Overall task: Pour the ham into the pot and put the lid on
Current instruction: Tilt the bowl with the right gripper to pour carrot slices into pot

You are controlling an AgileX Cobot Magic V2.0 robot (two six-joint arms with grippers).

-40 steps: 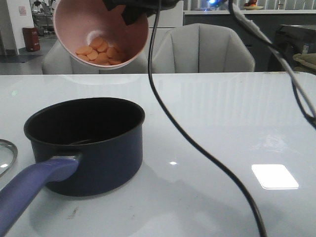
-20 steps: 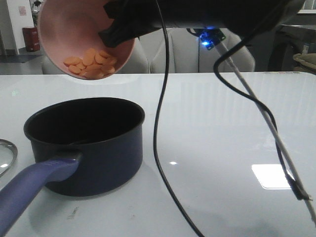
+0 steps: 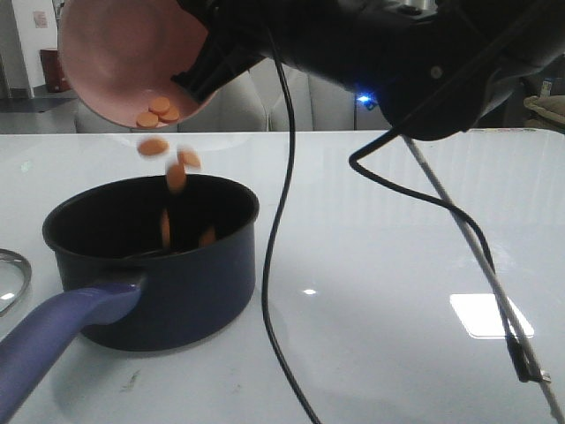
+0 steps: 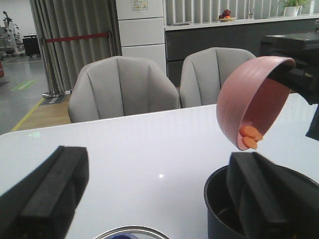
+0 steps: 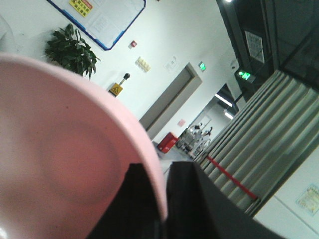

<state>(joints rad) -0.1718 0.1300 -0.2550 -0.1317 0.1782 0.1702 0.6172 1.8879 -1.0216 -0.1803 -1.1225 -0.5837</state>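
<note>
My right gripper (image 3: 199, 78) is shut on the rim of a pink bowl (image 3: 115, 53), held tipped steeply above the pot (image 3: 154, 265). Orange ham slices (image 3: 177, 172) fall from the bowl into the dark navy pot; a few (image 3: 159, 110) still lie at the bowl's lower lip. In the right wrist view the gripper (image 5: 162, 174) pinches the bowl (image 5: 60, 149) wall. The pot's blue-purple handle (image 3: 53, 340) points to the near left. Only the lid's (image 3: 11, 281) edge shows at the far left. My left gripper (image 4: 157, 167) hangs open above the lid (image 4: 132, 231), beside the pot (image 4: 219, 204) and below the bowl (image 4: 249, 94).
A black cable (image 3: 275, 265) hangs down from the right arm, just right of the pot. A second cable (image 3: 494, 291) runs down to the white table (image 3: 397, 203) at the right. Grey chairs (image 4: 122, 87) stand behind the table's far edge.
The bowl has moved left and tipped further. The ham, which lay in the bowl, now slides out and drops into the pot. The right arm has swung lower across the view.
</note>
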